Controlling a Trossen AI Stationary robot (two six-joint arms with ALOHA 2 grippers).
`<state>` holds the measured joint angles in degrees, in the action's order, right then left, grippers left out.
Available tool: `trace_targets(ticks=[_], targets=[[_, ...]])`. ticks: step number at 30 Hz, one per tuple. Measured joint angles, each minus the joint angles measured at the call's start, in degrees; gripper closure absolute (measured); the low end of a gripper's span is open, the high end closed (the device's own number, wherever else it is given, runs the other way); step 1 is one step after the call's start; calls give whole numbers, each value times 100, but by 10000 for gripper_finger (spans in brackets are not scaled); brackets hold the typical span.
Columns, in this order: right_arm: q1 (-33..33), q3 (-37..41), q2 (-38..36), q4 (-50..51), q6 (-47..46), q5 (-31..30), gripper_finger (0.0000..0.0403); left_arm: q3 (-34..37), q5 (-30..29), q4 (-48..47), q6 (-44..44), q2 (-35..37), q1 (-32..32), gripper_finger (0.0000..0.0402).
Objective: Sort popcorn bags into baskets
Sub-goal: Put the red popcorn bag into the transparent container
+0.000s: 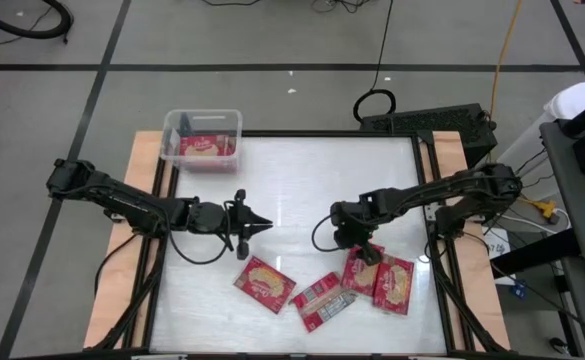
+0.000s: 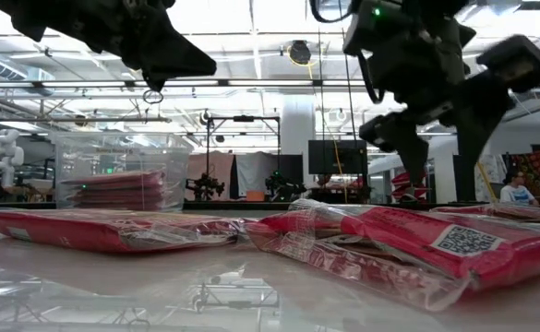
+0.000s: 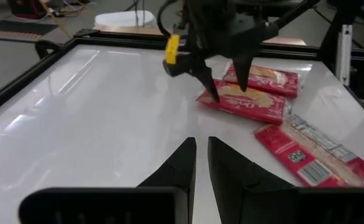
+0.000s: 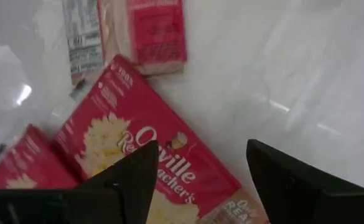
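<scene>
Several red popcorn bags lie flat on the white table near its front edge: one [image 1: 265, 283] picture up, one [image 1: 324, 300] print up, and two side by side [image 1: 362, 268] [image 1: 394, 283]. My right gripper [image 1: 357, 245] stands open, pointing steeply down over the left bag of that pair [image 4: 144, 155]. My left gripper [image 1: 257, 225] hangs shut and empty above the table's middle, pointing toward the right arm. The clear basket [image 1: 172, 125] stands at the far left corner with red bags [image 1: 207, 150] inside. My right gripper spreads its fingers [image 3: 211, 87] over the far end of the pair's left bag, coming from above at a slant. The tips do not touch the bag, which lies flat on the table.
The table's raised black frame [image 1: 427, 200] runs around the white surface. In the low view the basket [image 2: 76, 157] stands far behind the bags [image 2: 113, 231]. A black box with cables [image 1: 427, 125] sits beyond the far right corner. A person [image 2: 514, 189] sits in the room behind.
</scene>
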<state>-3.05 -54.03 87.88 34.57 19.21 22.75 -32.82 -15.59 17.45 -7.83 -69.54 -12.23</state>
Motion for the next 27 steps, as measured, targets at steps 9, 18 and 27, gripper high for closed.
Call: trace_targets(ticks=[9,18,27], targets=[[262,444,0,-551,670,118,165,0,-51,-4,-34,0,172,357],[626,930,0,-1001,981,594,167,0,-51,-8,-120,0,383,357],[685,1282,0,-1200,1193,780,227,0,-48,-10,-126,0,485,357]])
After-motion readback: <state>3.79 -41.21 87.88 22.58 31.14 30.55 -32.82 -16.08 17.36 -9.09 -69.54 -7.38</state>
